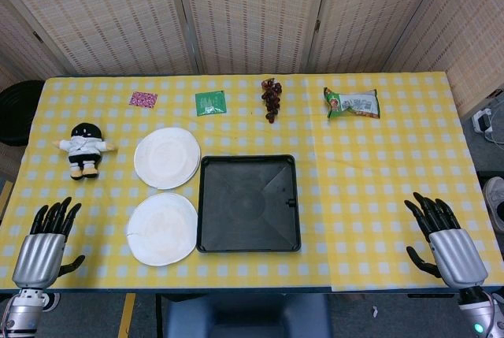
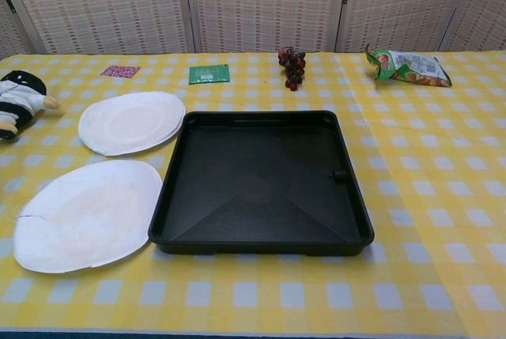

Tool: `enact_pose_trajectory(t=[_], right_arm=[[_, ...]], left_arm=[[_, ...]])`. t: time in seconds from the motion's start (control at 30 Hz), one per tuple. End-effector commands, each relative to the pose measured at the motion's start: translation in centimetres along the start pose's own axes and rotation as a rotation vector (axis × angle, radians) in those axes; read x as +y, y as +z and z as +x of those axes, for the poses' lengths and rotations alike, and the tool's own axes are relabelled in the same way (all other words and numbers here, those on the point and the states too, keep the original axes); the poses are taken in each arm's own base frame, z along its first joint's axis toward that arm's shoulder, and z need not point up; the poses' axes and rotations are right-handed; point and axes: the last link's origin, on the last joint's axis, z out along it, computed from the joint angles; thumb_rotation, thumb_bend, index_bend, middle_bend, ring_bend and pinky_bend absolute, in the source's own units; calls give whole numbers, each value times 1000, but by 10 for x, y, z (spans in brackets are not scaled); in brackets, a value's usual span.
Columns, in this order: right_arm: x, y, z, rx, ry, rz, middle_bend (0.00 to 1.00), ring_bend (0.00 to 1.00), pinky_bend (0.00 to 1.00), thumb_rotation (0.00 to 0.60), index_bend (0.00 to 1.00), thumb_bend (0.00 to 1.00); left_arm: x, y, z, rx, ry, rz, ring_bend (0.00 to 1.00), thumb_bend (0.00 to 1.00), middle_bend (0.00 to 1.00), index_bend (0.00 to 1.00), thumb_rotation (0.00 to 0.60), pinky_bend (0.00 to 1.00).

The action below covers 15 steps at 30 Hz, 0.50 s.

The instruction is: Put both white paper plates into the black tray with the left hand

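— Black tray (image 1: 249, 203), square and shallow, sits at the middle of the yellow checked tabletop (image 1: 378, 180). Where do the two white paper plates lie relative to it?

— Both lie flat just left of the tray, neither inside it. The far plate (image 1: 166, 157) is near the tray's rear left corner; the near plate (image 1: 161, 228) almost touches the tray's left rim, and its left edge shows a small tear.

— And each robot hand?

— Left robot hand (image 1: 46, 247) hovers well left of the tray at the front edge, fingers spread, holding nothing. Right robot hand (image 1: 446, 245) hovers well right of the tray, likewise spread and empty.

— Other items?

— Behind the tray: grapes (image 1: 271, 98), a green packet (image 1: 210, 102), a pink packet (image 1: 143, 99), a snack bag (image 1: 352, 103). A doll (image 1: 83, 147) lies left of the far plate.
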Motion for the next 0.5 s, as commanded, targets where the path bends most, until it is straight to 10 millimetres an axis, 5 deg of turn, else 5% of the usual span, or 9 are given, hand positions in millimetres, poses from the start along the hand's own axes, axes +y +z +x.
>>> enact_pose_trajectory(t=[0.03, 0.23, 0.33, 0.4, 0.5], right_arm=[[-2, 0, -2, 11, -6, 18, 0, 0, 0, 600, 0, 377], [0, -3, -6, -6, -16, 4, 0, 0, 0, 600, 0, 377], [-2, -5, -6, -5, -22, 13, 0, 0, 0, 600, 0, 377], [-5, -6, -6, 2, -22, 22, 0, 0, 0, 600, 0, 377], [-6, -6, -6, 8, -24, 28, 0, 0, 0, 600, 0, 377]], left_arm=[[2, 2, -2, -13, -27, -9, 0, 192, 0, 0, 600, 0], [10, 3, -1, 13, -60, -62, 0, 192, 9, 3, 600, 3], [19, 1, -1, 105, -84, -103, 179, 191, 249, 93, 600, 292], [23, -3, -7, 121, -85, -118, 475, 187, 527, 208, 600, 641], [31, -7, -13, 116, -93, -139, 701, 186, 740, 326, 600, 837]])
